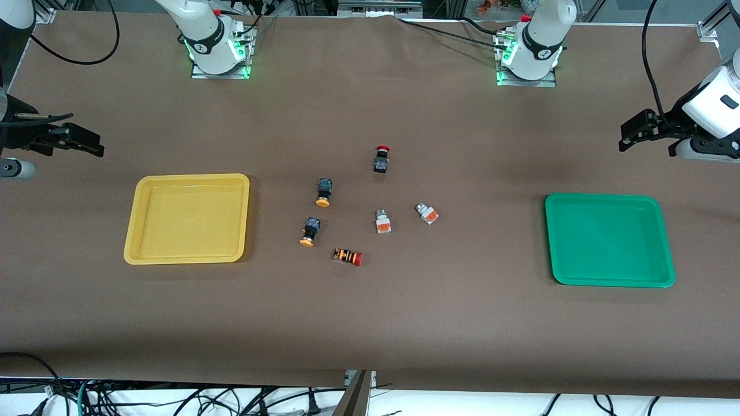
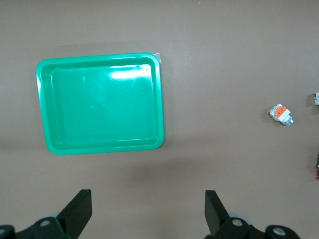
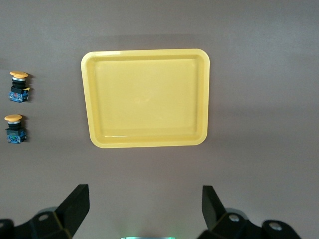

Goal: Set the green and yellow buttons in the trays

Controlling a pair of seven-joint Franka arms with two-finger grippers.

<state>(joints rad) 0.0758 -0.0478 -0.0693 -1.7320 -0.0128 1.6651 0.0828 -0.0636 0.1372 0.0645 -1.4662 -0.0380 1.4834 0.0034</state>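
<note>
Two black buttons with yellow caps (image 1: 324,192) (image 1: 310,231) lie mid-table, nearer the yellow tray (image 1: 188,219). Two white buttons with orange marks (image 1: 383,221) (image 1: 427,213) lie beside them, toward the green tray (image 1: 610,240). Both trays hold nothing. My left gripper (image 1: 625,137) hangs open and empty over bare table at the left arm's end; its wrist view shows the gripper (image 2: 148,199), the green tray (image 2: 99,102) and a white button (image 2: 281,114). My right gripper (image 1: 95,147) hangs open and empty at the right arm's end; its wrist view shows the gripper (image 3: 145,196), the yellow tray (image 3: 147,97) and both yellow-capped buttons (image 3: 18,85) (image 3: 14,128).
A black switch with a red cap (image 1: 381,159) stands farther from the front camera than the buttons. An orange-striped piece with a red cap (image 1: 348,256) lies nearer to it. Brown paper covers the table.
</note>
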